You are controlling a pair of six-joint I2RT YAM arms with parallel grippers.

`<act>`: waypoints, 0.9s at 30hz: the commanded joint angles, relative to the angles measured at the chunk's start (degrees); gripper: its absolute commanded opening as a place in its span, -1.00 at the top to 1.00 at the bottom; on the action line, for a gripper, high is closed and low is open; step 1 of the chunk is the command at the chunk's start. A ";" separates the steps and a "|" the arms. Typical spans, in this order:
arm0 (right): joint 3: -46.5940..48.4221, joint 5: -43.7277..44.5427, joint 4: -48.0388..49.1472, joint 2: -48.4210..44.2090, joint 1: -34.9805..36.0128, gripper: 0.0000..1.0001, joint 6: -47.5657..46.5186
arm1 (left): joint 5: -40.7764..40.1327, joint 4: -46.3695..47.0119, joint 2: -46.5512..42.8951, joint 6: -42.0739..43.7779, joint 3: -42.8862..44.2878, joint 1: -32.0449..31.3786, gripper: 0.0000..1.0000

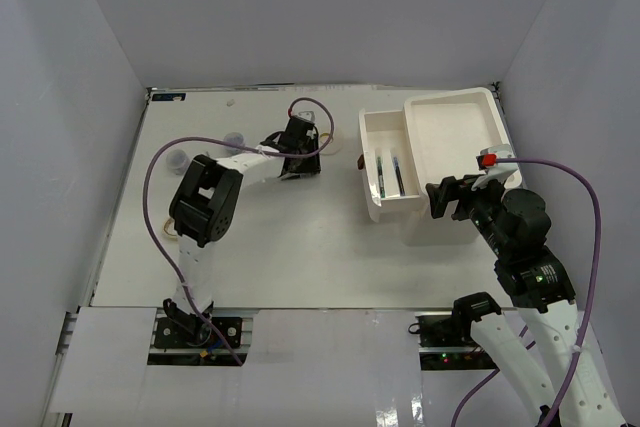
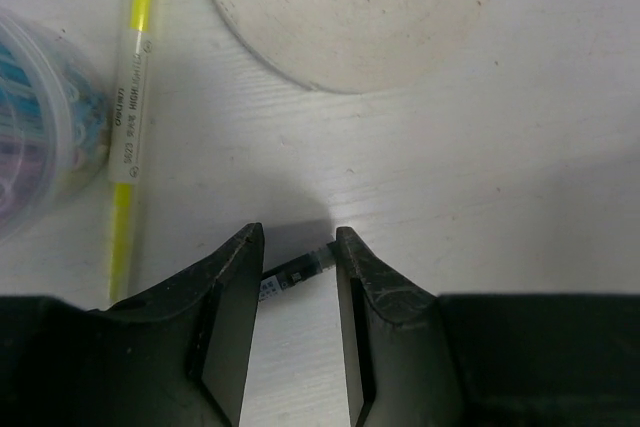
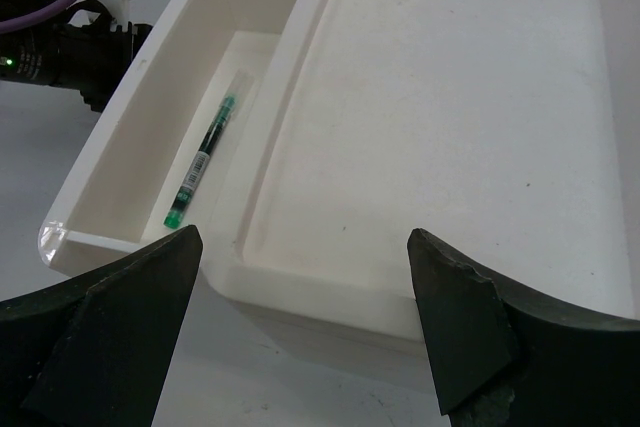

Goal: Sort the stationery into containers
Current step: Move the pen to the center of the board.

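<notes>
Overhead, the white organiser (image 1: 450, 132) sits far right, its drawer (image 1: 378, 132) pulled out; left wrist: the left gripper (image 2: 298, 237), narrowly parted, straddles a dark pen (image 2: 300, 269) near the tape ring (image 2: 330, 37); right wrist: the right gripper (image 3: 302, 242) gapes wide before the drawer's green-tipped pen (image 3: 205, 162).

tape ring (image 2: 300, 32), jar (image 2: 40, 117) hemming left end effector (image 2: 298, 239)

In the left wrist view the tape ring (image 2: 340, 32) is cut off at 12 o'clock and a clear jar (image 2: 40, 137) at 9 o'clock. The fingers of the left end effector (image 2: 298, 239) hide most of a dark pen (image 2: 300, 270).
</notes>
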 commanded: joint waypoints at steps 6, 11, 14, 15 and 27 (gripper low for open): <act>-0.80 -0.65 -2.23 0.32 0.07 -0.80 1.58 | 8.89 -1.48 -7.86 7.20 -10.65 -0.92 0.16; -0.45 -1.27 -2.14 1.11 0.07 -0.80 1.93 | 9.77 -1.83 -13.32 8.35 -16.02 -1.18 0.17; -0.45 -1.44 -1.96 1.20 0.15 -0.80 2.11 | 10.73 -2.44 -16.40 8.00 -18.75 -1.18 0.19; -0.36 -1.53 -1.88 1.20 0.15 -0.80 2.29 | 11.00 -3.06 -17.01 7.56 -19.19 -1.18 0.19; -0.28 -2.41 -1.61 1.28 0.06 -0.80 3.08 | 4.07 -10.07 -28.26 -4.46 -15.60 -1.27 0.03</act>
